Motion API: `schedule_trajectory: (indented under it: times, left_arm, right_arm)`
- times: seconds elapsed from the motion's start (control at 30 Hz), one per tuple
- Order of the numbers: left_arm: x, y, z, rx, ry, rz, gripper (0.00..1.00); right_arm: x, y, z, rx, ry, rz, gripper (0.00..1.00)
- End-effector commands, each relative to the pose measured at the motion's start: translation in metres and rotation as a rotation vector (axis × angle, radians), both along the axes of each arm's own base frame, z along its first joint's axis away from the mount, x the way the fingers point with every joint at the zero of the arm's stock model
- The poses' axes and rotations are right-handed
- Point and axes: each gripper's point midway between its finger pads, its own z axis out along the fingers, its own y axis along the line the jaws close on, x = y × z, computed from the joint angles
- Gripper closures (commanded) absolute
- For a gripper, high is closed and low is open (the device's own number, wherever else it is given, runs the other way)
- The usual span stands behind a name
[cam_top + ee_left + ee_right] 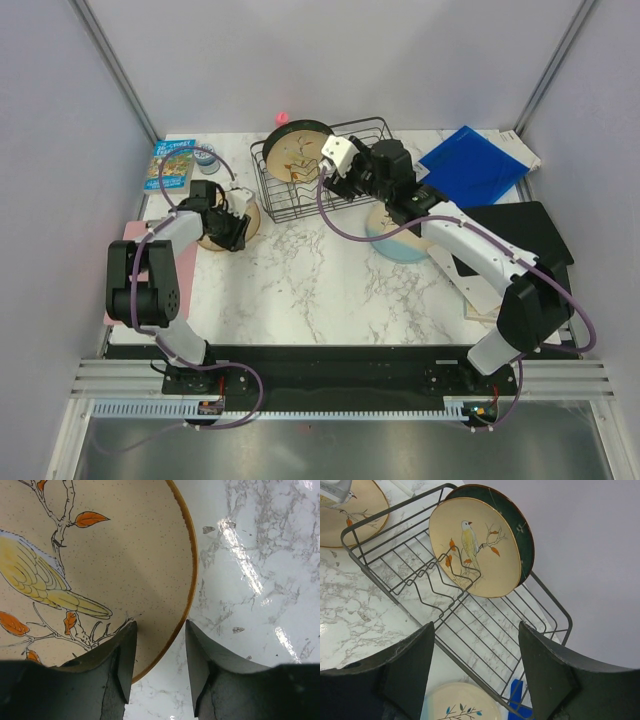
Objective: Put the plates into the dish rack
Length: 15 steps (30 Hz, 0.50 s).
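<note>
1. Two plates are loaded. The racked tan plate (475,545) stands on edge at the far end of the dish rack (485,630), with the dark teal plate (512,510) upright just behind it.
2. The step in hand is picking up the third. The flat tan plate (115,555) lies on the tabletop (260,630) to the left of the rack.
3. My left end effector (160,625) is down at that plate's near edge. One finger is over the glaze and the other is at the outer rim. They stand partly apart, and I cannot tell whether they are pressing on the rim yet.
4. My right end effector (476,627) hangs above the rack, spread wide and carrying nothing. The cream plate (462,705) lies flat on the tabletop below it, outside the rack.
5. My next move, as I judge it, calls for a firm pinch on the rim. I would then tilt the plate up off the marble without letting it skid and carry it to a free divider slot in front of the two standing plates.
6. The cream plate remains after that.
</note>
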Motion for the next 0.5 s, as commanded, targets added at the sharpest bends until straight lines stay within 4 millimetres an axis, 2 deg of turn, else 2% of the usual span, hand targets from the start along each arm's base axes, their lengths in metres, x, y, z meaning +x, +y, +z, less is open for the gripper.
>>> schedule_trajectory:
  times: [0.0, 0.07, 0.17, 0.23, 0.3, 0.33, 0.47]
  left_arm:
    - [-0.019, -0.014, 0.002, -0.025, 0.055, -0.104, 0.51]
    - [-0.031, -0.022, -0.003, -0.022, 0.090, -0.155, 0.51]
    - [-0.060, -0.034, -0.009, -0.031, 0.185, -0.240, 0.51]
    - [-0.079, -0.042, -0.009, -0.038, 0.236, -0.294, 0.51]
    - [-0.088, -0.046, -0.010, -0.037, 0.261, -0.332, 0.52]
    - [-0.101, -0.051, -0.009, -0.044, 0.303, -0.363, 0.51]
    - [-0.115, -0.065, -0.007, -0.028, 0.354, -0.448, 0.51]
  right_arm:
    - [-0.013, -0.004, 0.015, 0.046, -0.006, 0.000, 0.26]
    - [-0.015, -0.006, 0.008, 0.043, 0.009, -0.002, 0.26]
    - [-0.020, -0.007, -0.001, 0.046, 0.039, 0.000, 0.26]
    - [-0.023, -0.008, -0.009, 0.042, 0.062, -0.005, 0.26]
    - [-0.024, -0.010, -0.014, 0.038, 0.077, -0.008, 0.26]
    - [-0.025, -0.010, -0.020, 0.034, 0.090, -0.009, 0.26]
    - [-0.029, -0.012, -0.033, 0.034, 0.137, -0.021, 0.26]
